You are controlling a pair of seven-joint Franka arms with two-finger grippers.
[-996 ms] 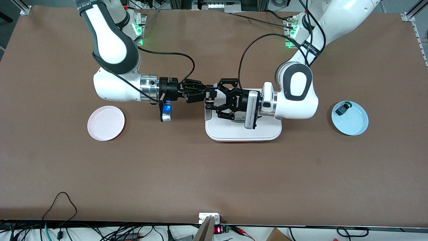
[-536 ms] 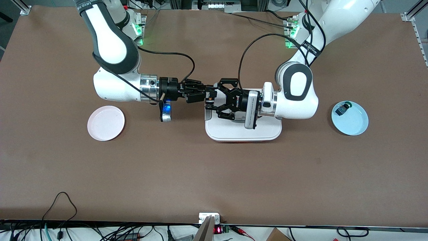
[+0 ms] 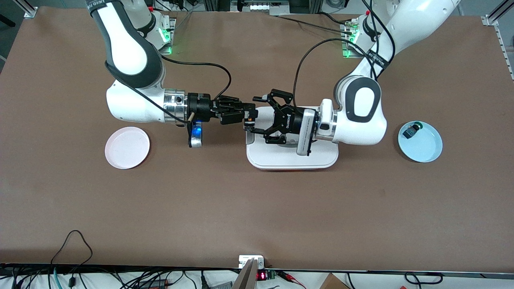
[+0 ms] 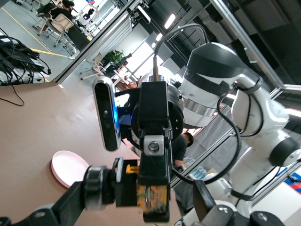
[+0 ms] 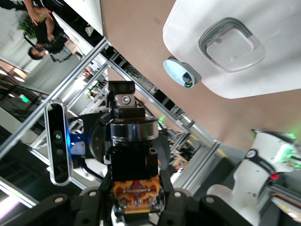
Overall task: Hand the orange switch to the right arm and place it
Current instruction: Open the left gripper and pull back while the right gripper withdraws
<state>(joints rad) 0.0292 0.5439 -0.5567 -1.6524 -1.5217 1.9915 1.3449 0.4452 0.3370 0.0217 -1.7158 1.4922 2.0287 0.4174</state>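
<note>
Right gripper: in the front view your slim black fingers are clamped on the orange switch, held in the air over the edge of the white tray at the right arm's end of it.
Left gripper: front view, wide claw spread apart around the switch, no pad seen pressing it; it hangs over the same tray.
Plates: pink plate lies well off the tray toward the right arm's end; blue plate, with the green-capped part, toward the left arm's end.
Left wrist view: the switch sits between the right gripper's fingers; pink plate below.
Right wrist view: orange face shows between your own fingers; tray past it.
Handling: judge it light, rigid, small, easily twisted loose; hold the black flanks, not the orange cap.
</note>
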